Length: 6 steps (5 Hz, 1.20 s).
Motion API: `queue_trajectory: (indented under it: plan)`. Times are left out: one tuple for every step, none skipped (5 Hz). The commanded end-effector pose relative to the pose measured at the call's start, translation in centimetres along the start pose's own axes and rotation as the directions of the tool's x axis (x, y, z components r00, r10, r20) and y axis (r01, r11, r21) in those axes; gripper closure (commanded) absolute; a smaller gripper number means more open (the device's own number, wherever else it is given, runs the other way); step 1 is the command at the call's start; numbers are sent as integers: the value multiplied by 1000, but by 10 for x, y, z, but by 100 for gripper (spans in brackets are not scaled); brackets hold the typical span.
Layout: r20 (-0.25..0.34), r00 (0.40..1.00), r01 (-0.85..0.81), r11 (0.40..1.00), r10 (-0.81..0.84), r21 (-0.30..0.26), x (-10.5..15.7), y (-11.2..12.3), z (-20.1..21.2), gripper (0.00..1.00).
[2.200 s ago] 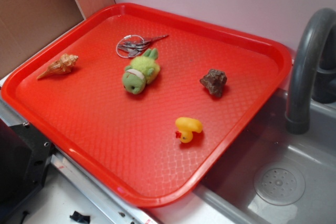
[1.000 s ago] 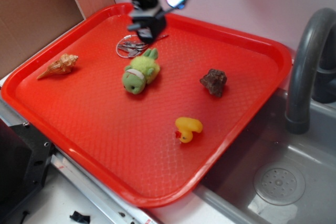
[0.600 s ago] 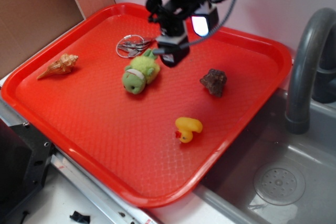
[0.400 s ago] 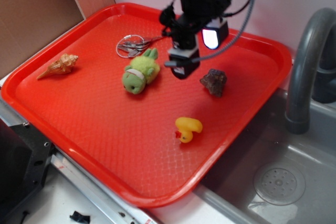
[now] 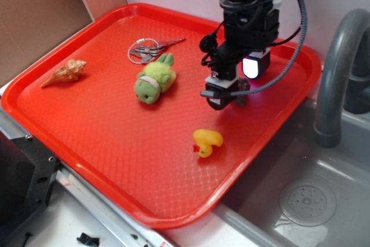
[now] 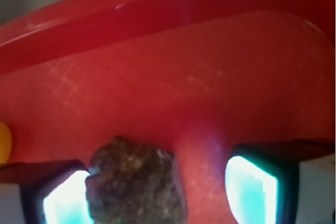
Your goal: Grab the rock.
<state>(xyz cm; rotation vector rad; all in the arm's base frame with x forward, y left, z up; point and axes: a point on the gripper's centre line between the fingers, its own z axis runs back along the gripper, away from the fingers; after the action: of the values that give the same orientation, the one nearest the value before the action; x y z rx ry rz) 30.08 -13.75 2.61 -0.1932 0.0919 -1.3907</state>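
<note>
- One yellow rubber duck [image 5: 207, 142] sits nearest the camera in the exterior view, at about 5 o'clock from the tray's centre, lying on the tray floor and apart from everything else. A sliver of it shows at the left edge of the wrist view [image 6: 4, 142].
- One red tray [image 5: 104, 143] holds all the small things; its raised rim [image 6: 157, 9] arcs across the top of the wrist view.
- One gripper [image 5: 225, 98] hangs over the tray at about 3 o'clock from centre, just beyond the duck. Its jaws stand wide apart, and the two pale pads [image 6: 252, 190] show at the bottom corners of the wrist view.
- One rock [image 6: 136, 184], dark, brown-grey and rough, lies on the tray floor between the two pads, against the left-hand one and clear of the right-hand one. In the exterior view the gripper hides it almost wholly.
- One green plush toy [image 5: 155, 79] lies at about 11 o'clock from centre, well apart from the gripper.
- One tan spiral seashell [image 5: 65, 72] lies by the tray's rim at about 9 o'clock.
- One bunch of keys on a ring [image 5: 149, 49] lies at about 12 o'clock, just beyond the plush toy.
- One grey faucet [image 5: 338, 67] curves up past the tray at 3 o'clock, over one grey sink [image 5: 324, 160].
</note>
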Motion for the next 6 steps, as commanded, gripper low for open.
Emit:
queue_trajectory:
  plan:
    - [-27, 999, 48, 997, -47, 55, 12, -20, 2, 100]
    - [-39, 999, 39, 998, -37, 52, 11, -20, 0, 100]
    - [-36, 999, 3, 998, -1, 60, 9, -19, 6, 100]
    - [-29, 974, -222, 973, 224, 69, -1, -20, 37, 100]
    - [-26, 885, -459, 881, 464, 112, -17, -27, 85, 100]
    - [59, 747, -662, 733, 662, 156, -38, -45, 130, 100]
